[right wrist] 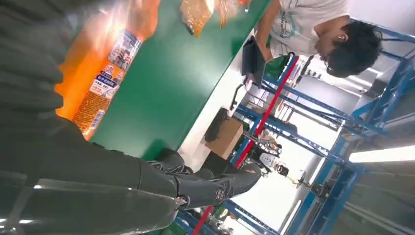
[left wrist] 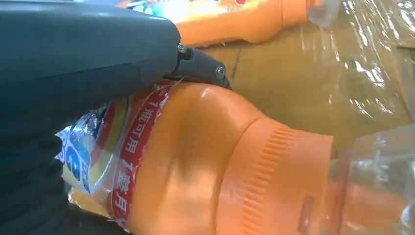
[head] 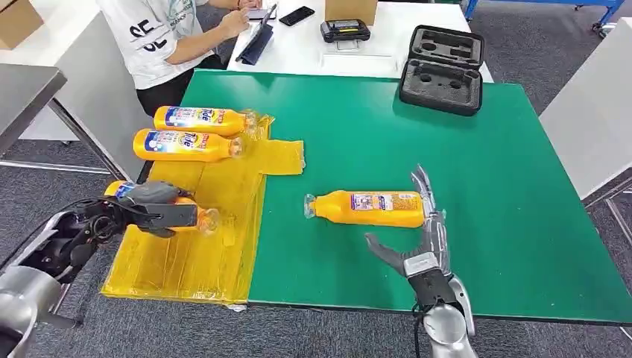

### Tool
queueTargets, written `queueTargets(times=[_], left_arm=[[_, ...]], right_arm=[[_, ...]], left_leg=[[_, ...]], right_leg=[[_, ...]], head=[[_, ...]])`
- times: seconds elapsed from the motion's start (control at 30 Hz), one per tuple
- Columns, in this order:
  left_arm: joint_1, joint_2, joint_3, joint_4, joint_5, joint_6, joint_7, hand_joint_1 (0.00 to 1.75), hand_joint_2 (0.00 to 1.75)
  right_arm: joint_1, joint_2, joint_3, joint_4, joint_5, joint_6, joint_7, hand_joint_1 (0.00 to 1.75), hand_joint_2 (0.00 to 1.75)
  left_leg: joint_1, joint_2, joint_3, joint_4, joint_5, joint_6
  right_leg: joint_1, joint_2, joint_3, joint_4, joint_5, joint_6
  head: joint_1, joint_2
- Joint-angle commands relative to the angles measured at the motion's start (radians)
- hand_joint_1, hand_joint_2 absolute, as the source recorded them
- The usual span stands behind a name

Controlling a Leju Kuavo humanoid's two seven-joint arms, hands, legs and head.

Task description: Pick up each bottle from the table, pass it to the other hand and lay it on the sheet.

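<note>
Presently: left hand [head: 153, 207] clamped on third bottle [head: 200, 218] over the sheet [head: 223, 246], release due. Right hand [head: 417, 242], fingers apart, beside fourth bottle [head: 369, 208] on counter [head: 447, 149], next grasp.

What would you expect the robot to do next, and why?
Probably let go with the left hand: the bottle it grips already lies on the yellow sheet. The open right hand waits by the last bottle on the table.

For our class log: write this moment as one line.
left hand: grips bottle over sheet | right hand: open beside last bottle
</note>
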Motion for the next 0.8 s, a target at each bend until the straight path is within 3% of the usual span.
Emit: queueTargets(times=[0.03,0.5,0.57,0.8], left_arm=[[-0.055,-0.076,-0.125,0.176,0.009,0.066,0.024,1.75,1.75],[-0.034,-0.146,-0.157,0.280,-0.045,0.122,0.045,1.73,1.75],[-0.031,-0.147,-0.150,0.291,-0.037,0.123,0.042,1.66,1.75],[-0.022,-0.128,-0.151,0.286,-0.042,0.133,0.044,1.68,1.75]], right_arm=[[-0.049,-0.019,0.017,0.113,-0.008,-0.006,-0.005,0.00,1.75],[-0.097,-0.013,0.033,0.161,-0.006,0.004,0.003,0.00,1.75],[-0.110,-0.022,0.047,0.185,-0.009,0.011,0.001,0.00,1.75],[-0.127,-0.020,0.053,0.203,-0.009,0.014,0.001,0.00,1.75]], left_leg=[[0.000,-0.001,0.004,-0.002,-0.001,-0.001],[0.000,-0.001,0.005,-0.002,0.000,-0.001],[0.000,-0.001,0.007,-0.002,-0.001,-0.001],[0.000,0.001,0.012,-0.002,-0.001,-0.001]], right_leg=[[0.000,-0.001,0.005,-0.001,-0.001,-0.001],[0.000,-0.001,0.005,-0.001,-0.001,-0.001],[0.000,-0.001,0.008,-0.002,-0.001,-0.001],[0.001,0.002,0.012,-0.002,0.000,-0.002]], head=[[0.000,0.000],[0.000,0.000],[0.000,0.000],[0.000,0.000]])
